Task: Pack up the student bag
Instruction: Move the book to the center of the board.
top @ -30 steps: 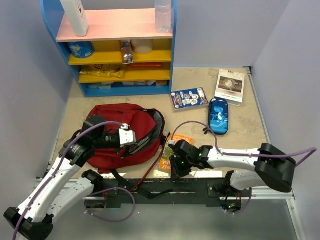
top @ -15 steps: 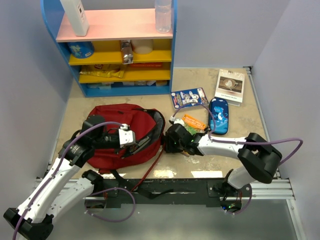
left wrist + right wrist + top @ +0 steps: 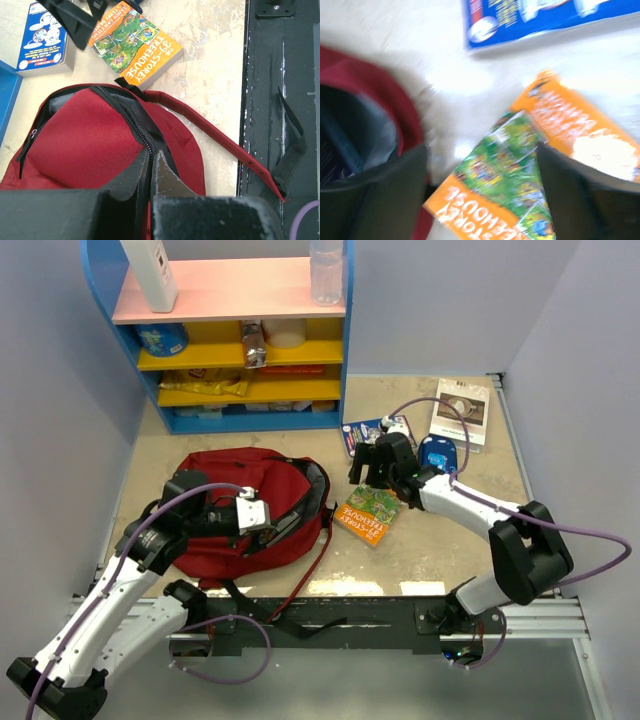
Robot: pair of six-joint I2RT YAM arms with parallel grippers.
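Note:
The student bag, dark red, lies left of centre with its zipped mouth gaping toward the right. My left gripper is shut on the zipper edge of the bag, its fingertips pinching the black zip. An orange book lies flat on the table just right of the bag's opening. My right gripper hovers open just behind that book, holding nothing. In the blurred right wrist view the orange book lies below the spread jaws of the right gripper, with the bag at the left.
A blue book lies behind the right gripper, with a blue pencil case and a white book further right. A blue shelf unit with bottles and packets stands at the back left. The bag's strap trails toward the black base rail.
The right gripper lifted the orange book from near the front edge, let it drop beside the bag's mouth, opened wide and moved toward the back. The left arm stayed still.

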